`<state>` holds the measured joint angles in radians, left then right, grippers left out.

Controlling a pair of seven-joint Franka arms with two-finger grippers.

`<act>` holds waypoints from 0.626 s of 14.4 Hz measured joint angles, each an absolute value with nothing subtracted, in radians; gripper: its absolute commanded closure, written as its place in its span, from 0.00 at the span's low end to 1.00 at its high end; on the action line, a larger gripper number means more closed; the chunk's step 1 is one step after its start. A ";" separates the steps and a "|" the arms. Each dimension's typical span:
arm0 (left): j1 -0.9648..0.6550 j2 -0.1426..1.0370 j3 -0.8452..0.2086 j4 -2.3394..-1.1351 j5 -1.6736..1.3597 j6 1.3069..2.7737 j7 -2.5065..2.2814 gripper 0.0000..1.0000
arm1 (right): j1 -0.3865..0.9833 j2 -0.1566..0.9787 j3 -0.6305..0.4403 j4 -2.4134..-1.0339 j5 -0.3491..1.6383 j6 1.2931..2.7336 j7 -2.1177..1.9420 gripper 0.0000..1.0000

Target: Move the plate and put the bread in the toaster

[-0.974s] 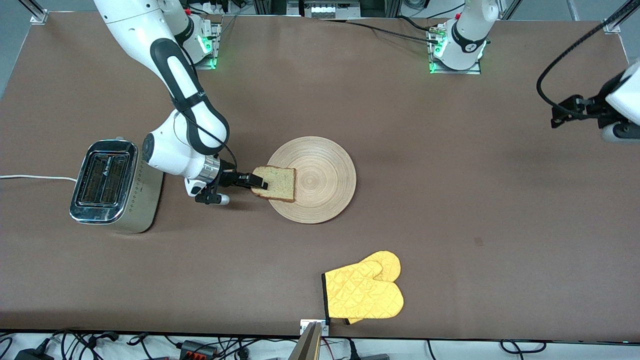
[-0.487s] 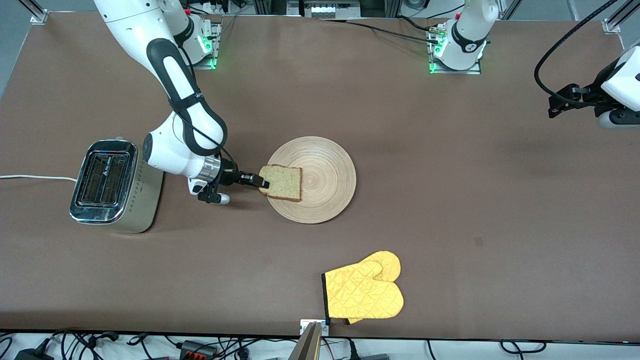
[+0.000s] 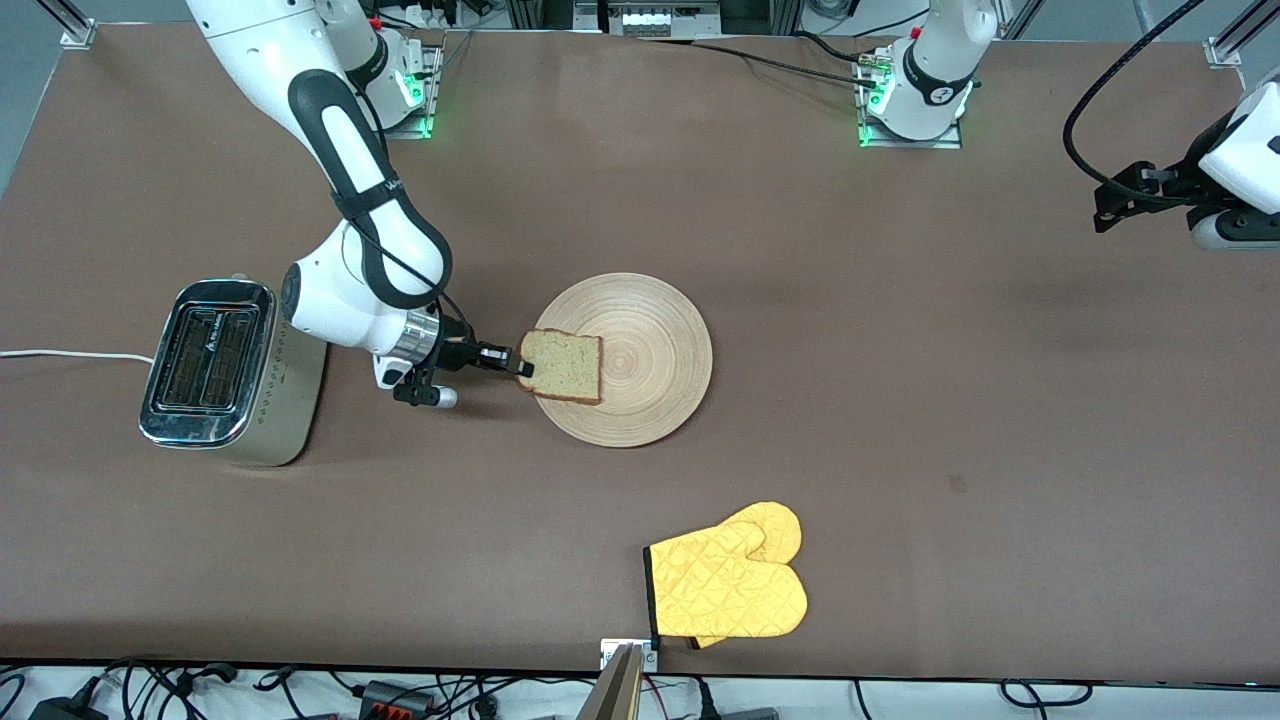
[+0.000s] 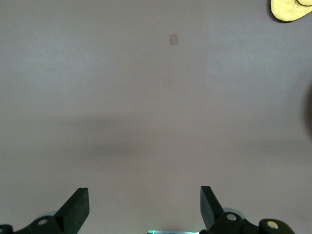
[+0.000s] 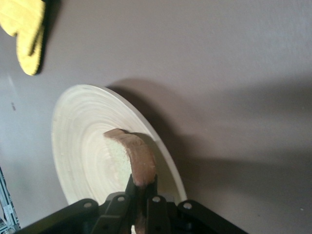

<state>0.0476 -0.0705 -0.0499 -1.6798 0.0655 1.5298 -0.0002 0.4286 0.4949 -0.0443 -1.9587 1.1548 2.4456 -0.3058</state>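
Holding the bread [image 3: 563,367] by one crust edge, your right gripper [image 3: 521,366] sits over the rim of the plate [image 3: 650,390] at the side toward the toaster [image 3: 222,371]. From the front view the slice shows its broad face to the camera, its gripped edge toward the toaster and its free edge toward the plate's centre; whether it touches the plate cannot be told there. The toaster stands near the right arm's end of the table, its long axis and both slots running toward the front camera.

Your right wrist view adds what the front view lacks: the bread [image 5: 139,163] edge-on, crust up, with the fingers [image 5: 157,204] pressed onto either face of it above the plate [image 5: 83,146].

Your left gripper [image 4: 145,207] hangs over bare table [image 4: 146,97] near the left arm's end, fingers spread wide, nothing between them; that arm waits.

A yellow oven mitt [image 3: 728,586] lies nearer the front camera than the plate, well apart from it.
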 measured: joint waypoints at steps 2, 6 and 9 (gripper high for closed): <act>0.043 -0.070 -0.052 -1.680 0.066 1.530 0.000 0.00 | 0.425 0.457 -0.068 -1.953 1.122 2.443 -0.314 1.00; 0.035 -0.070 -0.058 -1.679 0.066 1.531 -0.001 0.00 | 0.419 0.399 -0.158 -1.889 0.885 2.292 -0.268 1.00; 0.035 -0.070 -0.058 -1.679 0.066 1.531 -0.001 0.00 | 0.415 0.384 -0.244 -1.708 0.666 1.982 -0.094 1.00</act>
